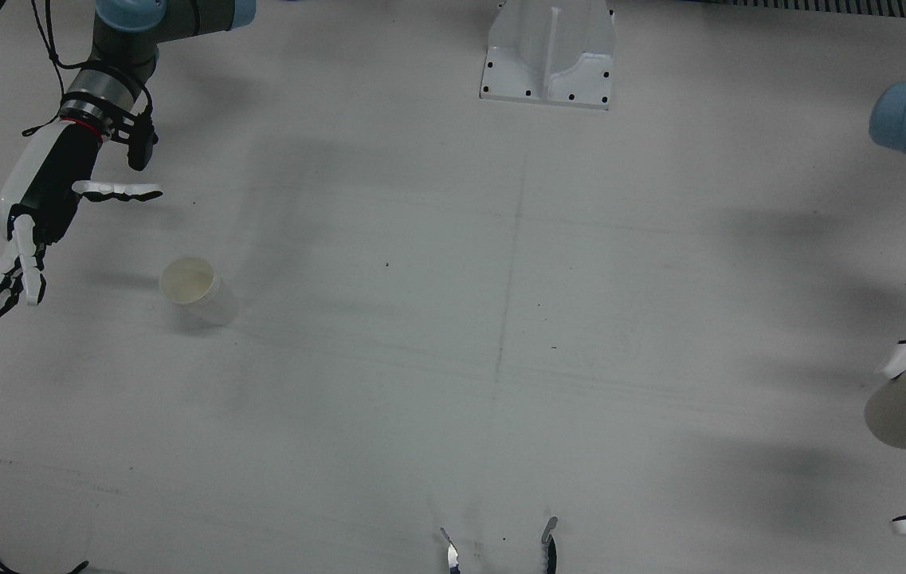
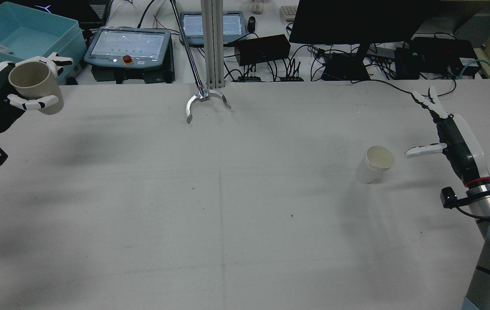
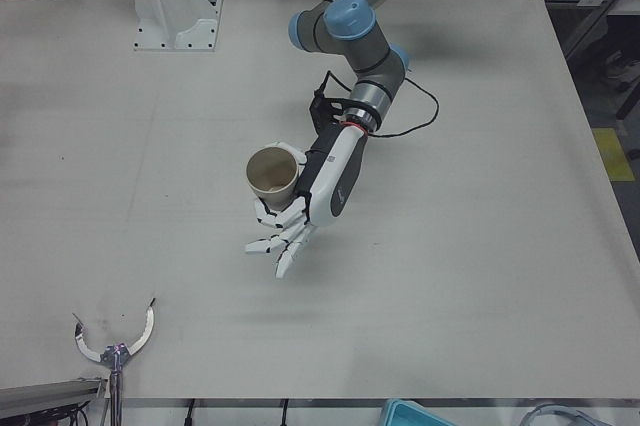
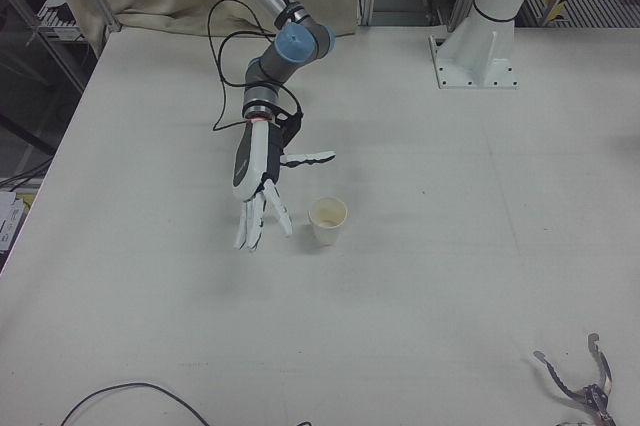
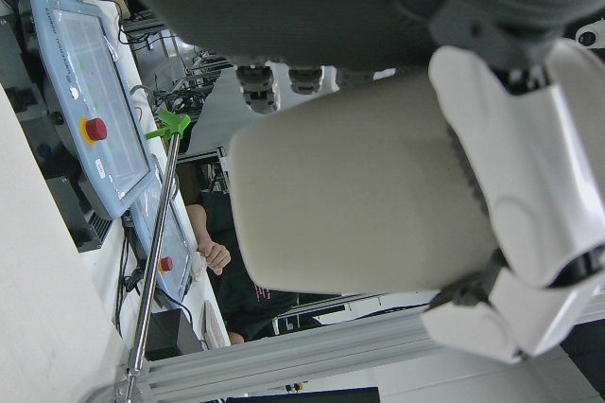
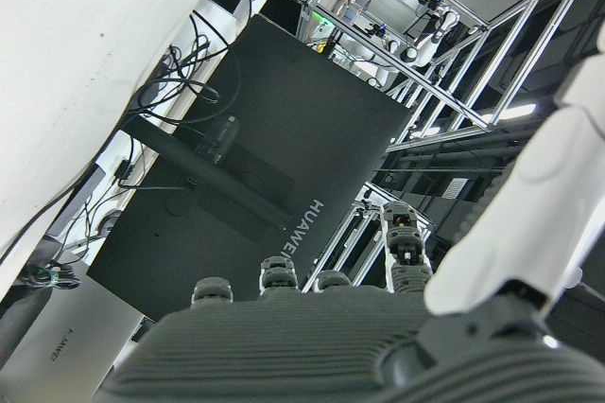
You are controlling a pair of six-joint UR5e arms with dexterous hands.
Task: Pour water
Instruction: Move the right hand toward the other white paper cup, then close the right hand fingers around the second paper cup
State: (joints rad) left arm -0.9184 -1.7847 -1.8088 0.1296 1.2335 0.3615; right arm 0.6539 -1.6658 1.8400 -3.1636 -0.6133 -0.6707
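Beside the open right hand (image 2: pixel 454 133) stands the white cup (image 2: pixel 374 164).

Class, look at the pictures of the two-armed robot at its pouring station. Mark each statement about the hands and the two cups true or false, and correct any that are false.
1. The left hand holds a beige cup above the table. True.
2. The right hand is closed around the white cup. False: it is open, fingers spread, beside the cup without touching it.
3. The white cup stands upright on the table. True.
4. The two cups are touching. False: they are far apart, on opposite halves of the table.
5. A metal claw-like tool lies on the table's far edge in the rear view. True.
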